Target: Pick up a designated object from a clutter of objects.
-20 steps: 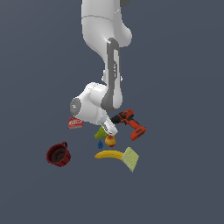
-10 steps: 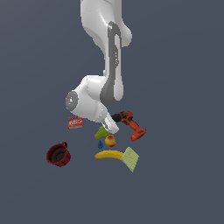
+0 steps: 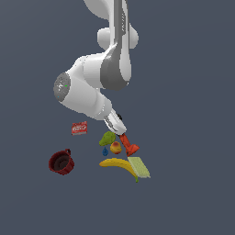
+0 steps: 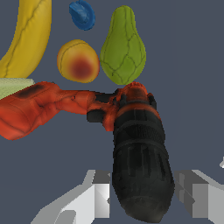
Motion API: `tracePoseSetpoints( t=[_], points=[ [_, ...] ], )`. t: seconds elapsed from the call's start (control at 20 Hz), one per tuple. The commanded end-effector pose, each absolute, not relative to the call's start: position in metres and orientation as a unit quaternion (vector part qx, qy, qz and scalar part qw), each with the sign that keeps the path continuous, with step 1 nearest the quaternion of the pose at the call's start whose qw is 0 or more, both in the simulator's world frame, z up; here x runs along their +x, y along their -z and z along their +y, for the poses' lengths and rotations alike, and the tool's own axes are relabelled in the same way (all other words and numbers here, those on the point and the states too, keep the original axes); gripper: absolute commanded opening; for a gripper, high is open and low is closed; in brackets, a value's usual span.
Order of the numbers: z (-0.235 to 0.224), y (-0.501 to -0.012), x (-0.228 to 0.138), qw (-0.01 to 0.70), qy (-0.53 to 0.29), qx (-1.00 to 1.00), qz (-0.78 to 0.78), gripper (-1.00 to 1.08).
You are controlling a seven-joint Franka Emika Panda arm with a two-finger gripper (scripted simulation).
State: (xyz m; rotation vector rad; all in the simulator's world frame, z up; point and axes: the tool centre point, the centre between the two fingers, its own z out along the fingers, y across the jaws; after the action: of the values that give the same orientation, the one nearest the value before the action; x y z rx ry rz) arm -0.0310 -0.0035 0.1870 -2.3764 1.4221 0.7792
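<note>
While the arm hides most of the drill [image 3: 130, 145] outside, the wrist view shows fingers [image 4: 94, 197] spread beside its black chuck, contact unclear, banana [image 4: 24, 37] cropped.

Arm reaches steeply down, tool [image 4: 144, 199] fingers [image 4: 94, 199] spread wide apart

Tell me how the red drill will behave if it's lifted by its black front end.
The drill looks rigid, so it shouldn't flex. The gripper straddles the black chuck, leaving the red handle and base off to one side; that weight may swing it down. The rounded chuck could also twist between the fingers.
</note>
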Motion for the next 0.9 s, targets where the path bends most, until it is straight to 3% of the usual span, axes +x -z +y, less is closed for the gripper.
tracePoseSetpoints(
  t=[0.0, 0.85],
  points=[
    [-0.004, -0.219, -0.020, 0.133, -0.265, -0.819, 0.490, -1.00],
    [0.000, -0.374, 0.032, 0.133, -0.267, -0.819, 0.490, -1.00]
  ],
)
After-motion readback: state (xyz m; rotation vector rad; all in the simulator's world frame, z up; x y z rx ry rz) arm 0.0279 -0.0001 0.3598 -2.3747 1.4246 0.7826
